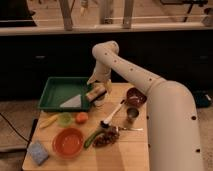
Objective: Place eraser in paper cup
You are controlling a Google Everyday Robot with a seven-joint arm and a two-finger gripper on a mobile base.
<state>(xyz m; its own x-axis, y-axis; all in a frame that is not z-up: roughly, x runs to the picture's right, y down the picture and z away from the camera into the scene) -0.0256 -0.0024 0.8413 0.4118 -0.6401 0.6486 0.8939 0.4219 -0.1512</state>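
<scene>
My gripper (95,94) hangs low over the table at the right edge of the green tray (56,89). A tan block-like shape sits at its tip; I cannot tell whether it is the eraser. A small white shape just under and right of the gripper looks like the paper cup (100,102), mostly hidden by the gripper. The arm comes in from the right and bends down to this spot.
A white sheet (73,102) lies in the tray. Nearby are a green bowl (64,119), an orange fruit (81,117), a banana (48,121), an orange bowl (68,142), a blue sponge (37,151), a metal cup (132,115), a dark bowl (135,96) and a spoon (112,116).
</scene>
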